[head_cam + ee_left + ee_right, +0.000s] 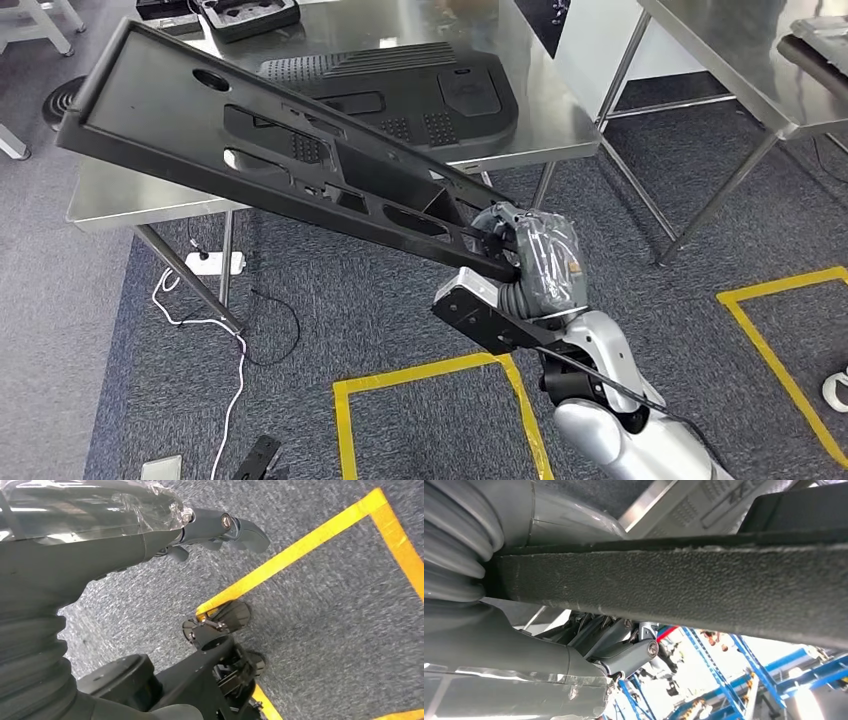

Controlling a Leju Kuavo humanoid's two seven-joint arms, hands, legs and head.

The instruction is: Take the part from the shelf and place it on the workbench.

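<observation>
A long black plastic panel (280, 150) with several cut-outs slants up and to the left, its far end hanging above the steel workbench (540, 115). My right hand (535, 262), wrapped in clear film, grips the panel's near lower end, off the bench's front edge. In the right wrist view the panel's rough black edge (684, 585) crosses the picture, with my right hand (619, 655) clamped around it. My left hand (150, 530) hangs over the grey carpet, fingers (225, 527) stretched out and holding nothing.
Another black ribbed panel (420, 90) lies flat on the workbench, with a dark tray (245, 15) behind it. A second steel table (740, 60) stands at the right. Yellow tape squares (430, 375), a power strip (215, 262) and a white cable lie on the floor. Blue shelving (724, 680) stands behind.
</observation>
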